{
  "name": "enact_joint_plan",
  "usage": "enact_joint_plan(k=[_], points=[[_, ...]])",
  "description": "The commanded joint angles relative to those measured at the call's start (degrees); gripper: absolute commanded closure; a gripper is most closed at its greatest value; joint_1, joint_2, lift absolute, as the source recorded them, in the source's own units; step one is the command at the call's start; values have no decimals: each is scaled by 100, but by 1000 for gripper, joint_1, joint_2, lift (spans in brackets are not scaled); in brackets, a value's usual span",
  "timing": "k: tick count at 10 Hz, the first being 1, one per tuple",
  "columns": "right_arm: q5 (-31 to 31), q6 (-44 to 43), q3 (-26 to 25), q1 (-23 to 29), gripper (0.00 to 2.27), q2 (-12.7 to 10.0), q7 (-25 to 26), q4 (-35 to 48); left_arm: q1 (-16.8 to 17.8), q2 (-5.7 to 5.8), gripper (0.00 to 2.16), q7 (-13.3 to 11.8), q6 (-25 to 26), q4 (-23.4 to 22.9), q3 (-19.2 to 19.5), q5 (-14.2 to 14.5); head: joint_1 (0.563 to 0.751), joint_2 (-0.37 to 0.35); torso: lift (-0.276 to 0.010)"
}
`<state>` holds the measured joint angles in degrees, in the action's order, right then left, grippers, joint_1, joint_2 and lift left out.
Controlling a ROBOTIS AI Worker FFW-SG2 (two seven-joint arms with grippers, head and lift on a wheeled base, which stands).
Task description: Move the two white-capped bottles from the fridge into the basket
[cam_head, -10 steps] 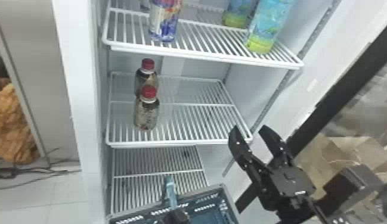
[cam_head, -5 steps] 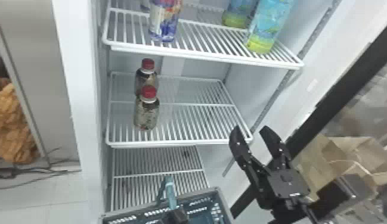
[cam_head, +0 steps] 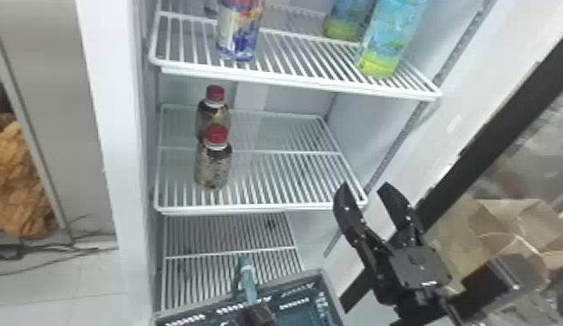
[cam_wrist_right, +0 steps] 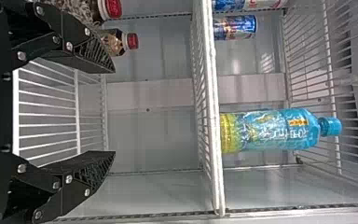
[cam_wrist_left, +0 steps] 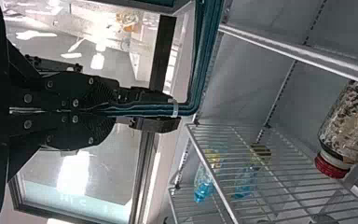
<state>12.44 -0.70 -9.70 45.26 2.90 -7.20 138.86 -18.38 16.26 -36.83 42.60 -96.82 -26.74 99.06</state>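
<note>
While the left gripper (cam_wrist_left: 169, 111) pinches the basket's (cam_head: 325, 281) handle (cam_wrist_left: 198, 79), fetching seems in hand: the right gripper (cam_head: 364, 187), spread, must reach the shelf's (cam_head: 267, 209) left edge for bottles (cam_head: 213, 169) (red-capped, oddly).

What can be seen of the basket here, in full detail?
The basket is dark blue-teal with a grey rim and rows of slots in its walls; it looks like plastic. Its teal handle has lengthwise ridges and a pale band around it, and the left claw is closed on it. The basket sits low before the fridge, partly cut off, so I can't tell its full contents or any support beneath.
</note>
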Motion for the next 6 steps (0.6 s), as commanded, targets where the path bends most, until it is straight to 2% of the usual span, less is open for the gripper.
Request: enact_joint_plan(k=[1,6], points=[[12,-14,11,-12,467,9,0,0,-3,0,1119,0,0,0,0,0,695,-350,-260],[24,-28,34,-12,467,18,0,0,11,-9,1119,0,0,0,0,0,695,-350,-260]])
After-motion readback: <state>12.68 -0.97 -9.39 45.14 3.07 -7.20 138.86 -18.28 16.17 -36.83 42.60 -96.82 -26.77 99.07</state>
